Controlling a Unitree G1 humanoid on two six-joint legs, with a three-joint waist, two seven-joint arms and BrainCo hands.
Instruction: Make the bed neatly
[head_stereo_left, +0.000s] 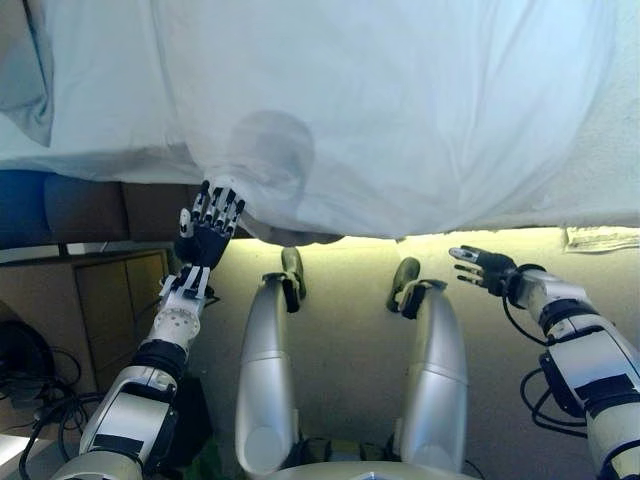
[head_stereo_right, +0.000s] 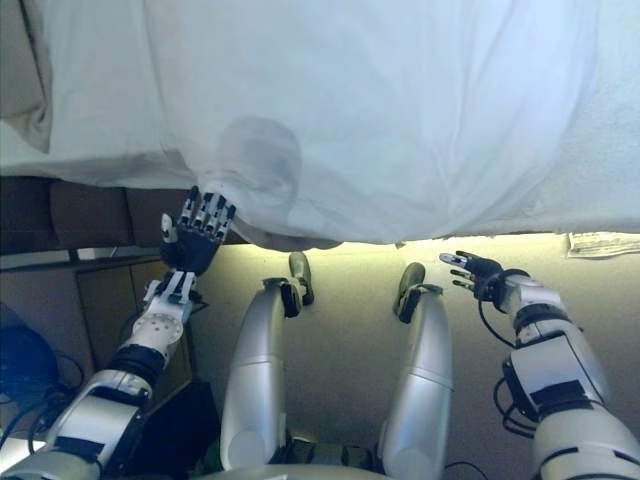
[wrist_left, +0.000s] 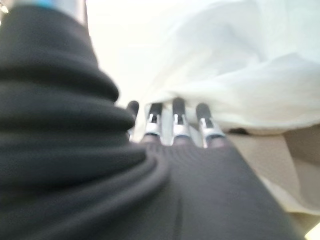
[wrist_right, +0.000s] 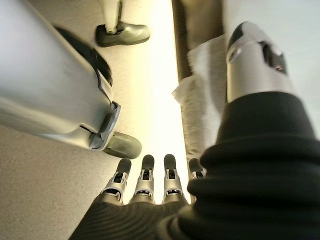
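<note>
The left hand (head_stereo_left: 208, 228), fingers straight and released, touches the hanging edge of the white sheet (head_stereo_left: 380, 110) at its 7 o'clock. The right hand (head_stereo_left: 478, 266) hovers relaxed, empty, below the bed (head_stereo_left: 615, 150), at 5 o'clock.

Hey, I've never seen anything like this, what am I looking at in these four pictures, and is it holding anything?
This is a two-legged humanoid robot standing at a bed, meant to make it. The two wide pictures come from a stereo camera on its head, looking down. The other two come from cameras on its wrists, looking along each hand. A white sheet covers the bed and hangs over the near edge. The left hand reaches up to that hanging edge with straight fingers, tips at the cloth, not gripping it. The right hand is open over the floor, away from the sheet, holding nothing. A white towel-like cloth shows at the far right.
</note>
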